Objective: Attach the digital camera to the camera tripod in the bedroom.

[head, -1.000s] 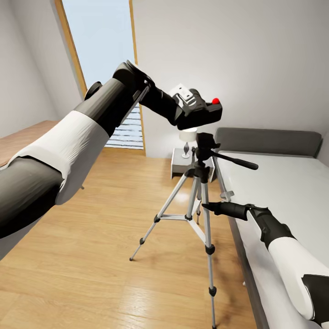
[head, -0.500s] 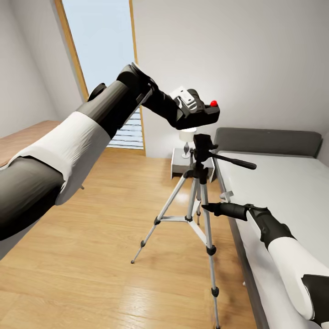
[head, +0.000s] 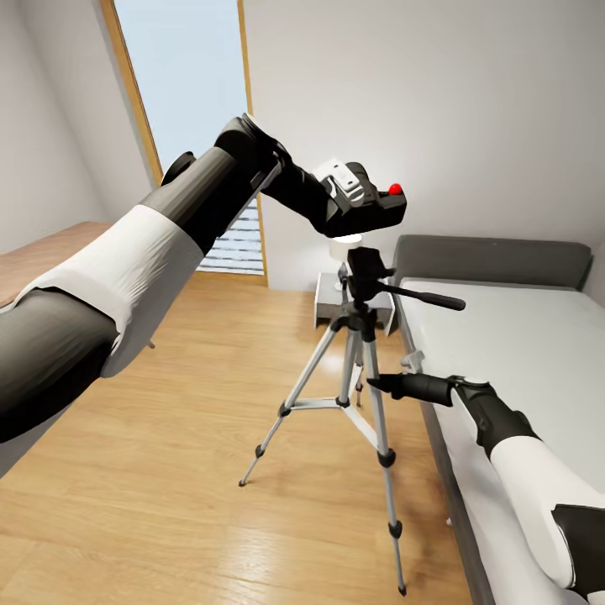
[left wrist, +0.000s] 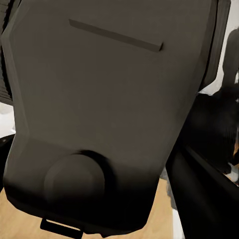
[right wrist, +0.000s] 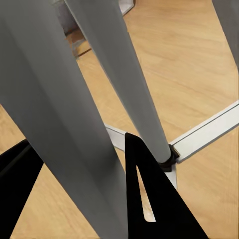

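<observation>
My left gripper (head: 370, 210), clamped on the digital camera (head: 374, 208), has steadied just above the camera tripod (head: 360, 323), which has shifted left beneath it; mounting looks close.

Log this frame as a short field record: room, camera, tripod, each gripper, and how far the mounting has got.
room: bedroom with bed, tall window, wood floor
camera: held in left gripper, red dot on top, just above the tripod head
tripod: standing on the floor beside the bed, legs spread
right gripper: at a tripod leg, one finger either side; contact unclear
mounting: not yet seated
</observation>
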Motion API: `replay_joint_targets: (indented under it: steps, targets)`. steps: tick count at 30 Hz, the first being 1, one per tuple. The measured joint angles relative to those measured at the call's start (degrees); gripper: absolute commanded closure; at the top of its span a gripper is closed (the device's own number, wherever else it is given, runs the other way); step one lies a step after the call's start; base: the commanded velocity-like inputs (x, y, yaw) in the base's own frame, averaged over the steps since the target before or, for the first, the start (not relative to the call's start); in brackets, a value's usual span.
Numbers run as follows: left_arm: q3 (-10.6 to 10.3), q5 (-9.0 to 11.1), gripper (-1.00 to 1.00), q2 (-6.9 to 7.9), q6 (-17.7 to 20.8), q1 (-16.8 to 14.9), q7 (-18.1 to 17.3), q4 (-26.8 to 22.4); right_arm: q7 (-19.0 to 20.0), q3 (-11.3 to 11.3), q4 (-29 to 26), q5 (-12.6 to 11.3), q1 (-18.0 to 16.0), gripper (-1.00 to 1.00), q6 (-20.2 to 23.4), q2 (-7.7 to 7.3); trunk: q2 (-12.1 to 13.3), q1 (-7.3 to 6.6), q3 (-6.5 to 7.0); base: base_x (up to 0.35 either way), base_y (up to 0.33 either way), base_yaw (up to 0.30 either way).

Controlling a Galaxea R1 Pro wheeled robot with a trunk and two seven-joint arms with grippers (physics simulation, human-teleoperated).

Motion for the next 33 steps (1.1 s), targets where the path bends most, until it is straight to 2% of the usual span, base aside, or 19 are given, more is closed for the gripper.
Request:
replay_joint_targets:
  steps: [5,9,21,28,33]
  targets:
    - [0.0,0.0,1.00,0.00,0.0,0.0,0.0,0.0,4.3,0.2,0.0,1.7,0.0,1.00,-0.6,0.03,0.0,0.00,0.00,0.000,0.000,0.000]
    - [0.0,0.0,1.00,0.00,0.0,0.0,-0.3,0.0,5.4,0.1,0.1,2.3,0.0,1.00,-0.8,0.02,0.0,0.00,0.00,0.000,0.000,0.000]
    - [-0.1,0.0,1.00,0.00,0.2,0.0,-1.0,0.1,5.3,0.1,0.1,2.3,0.0,1.00,-0.8,0.02,0.0,0.00,0.00,0.000,0.000,0.000]
    - [-0.2,0.0,1.00,0.01,0.7,0.0,-2.9,0.2,5.2,0.1,0.1,2.2,0.0,1.00,-0.7,0.02,0.0,0.00,0.00,0.000,0.000,0.000]
    - [-0.2,0.0,1.00,0.01,3.9,0.0,-3.9,0.1,5.2,0.0,0.1,2.2,0.0,1.00,-0.7,0.02,0.0,0.00,0.00,0.000,0.000,0.000]
